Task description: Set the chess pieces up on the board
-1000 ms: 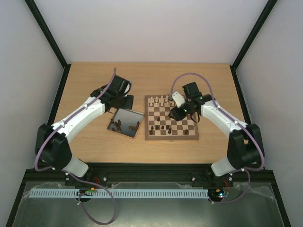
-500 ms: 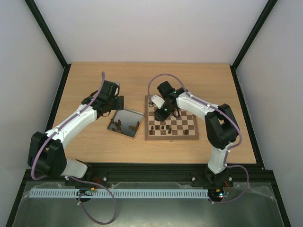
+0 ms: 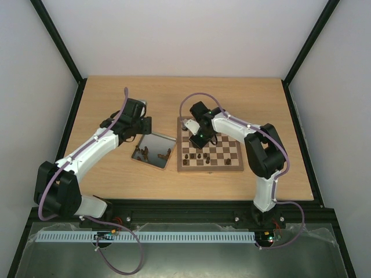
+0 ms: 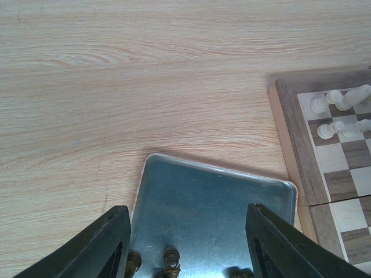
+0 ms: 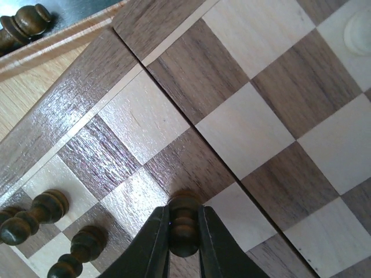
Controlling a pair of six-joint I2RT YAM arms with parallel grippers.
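The board (image 3: 208,169) lies mid-table. My right gripper (image 5: 184,231) is shut on a dark brown chess piece (image 5: 184,223), held upright over the squares near the board's left side; from above this gripper (image 3: 197,139) hangs there. More dark chess pieces (image 5: 40,211) stand at the board's near rows (image 3: 197,156). Others lie in the metal tray (image 3: 157,142) left of the board, and show low in the left wrist view (image 4: 170,259). My left gripper (image 4: 188,243) hangs open over the tray (image 4: 214,197) with nothing between its fingers (image 4: 107,243).
Cream pieces (image 4: 339,104) stand on the board's far rows. The board's brown border (image 4: 298,150) runs close beside the tray's right rim. Bare wooden tabletop (image 4: 145,75) lies beyond the tray. Black frame rails edge the table.
My right arm swung left across the board and its jaws closed on a dark piece. The left arm shifted slightly left early on, then stayed still and open.
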